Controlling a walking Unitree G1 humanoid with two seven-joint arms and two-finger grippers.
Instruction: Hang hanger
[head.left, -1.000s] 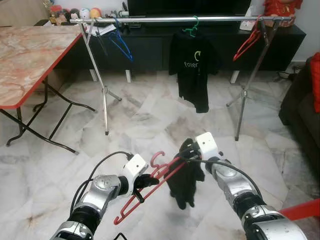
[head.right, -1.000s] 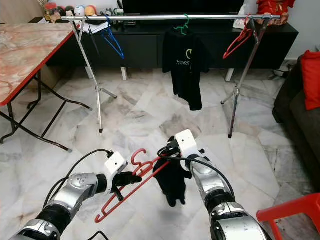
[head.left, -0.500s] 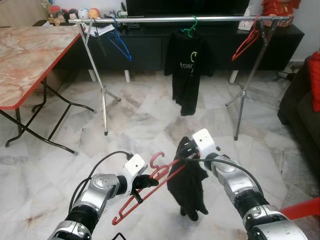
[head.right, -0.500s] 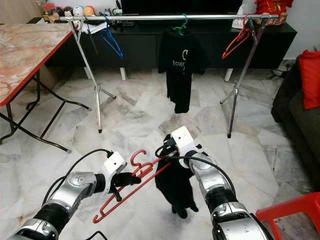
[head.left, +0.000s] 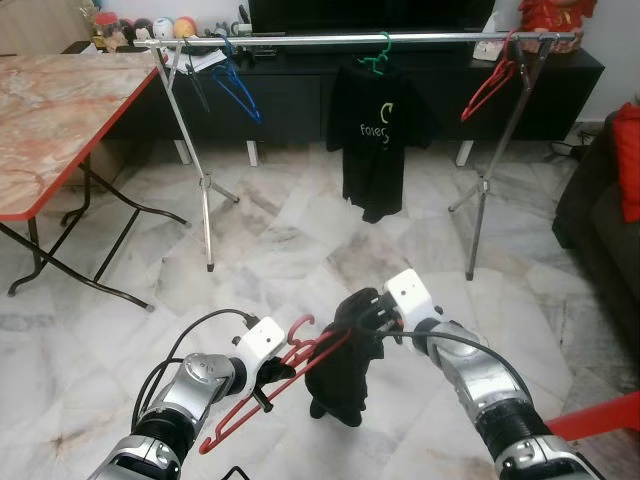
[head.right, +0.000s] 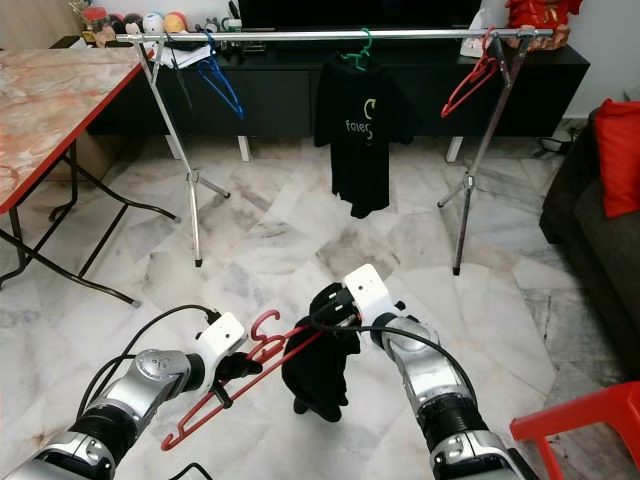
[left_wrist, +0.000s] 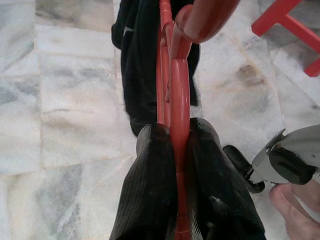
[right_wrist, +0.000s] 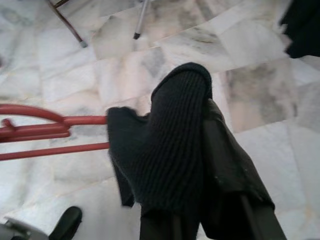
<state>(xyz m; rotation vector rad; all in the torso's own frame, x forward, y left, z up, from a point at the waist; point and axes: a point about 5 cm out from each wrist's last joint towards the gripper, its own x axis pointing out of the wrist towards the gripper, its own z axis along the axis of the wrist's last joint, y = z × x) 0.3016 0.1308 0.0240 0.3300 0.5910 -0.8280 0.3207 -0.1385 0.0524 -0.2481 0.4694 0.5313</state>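
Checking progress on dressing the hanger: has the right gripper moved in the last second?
Yes. The right gripper, shut on the black garment, has shifted toward the robot's left, judged against the rack foot.

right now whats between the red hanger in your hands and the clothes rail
Bare marble floor, seen in the left eye view. The red hanger is clamped in the left tool, the right tool grips the black garment, and the rail stands beyond.

Red hanger (head.left: 262, 385); black garment (head.left: 345, 368); grey-veined white marble floor (head.left: 290, 250)
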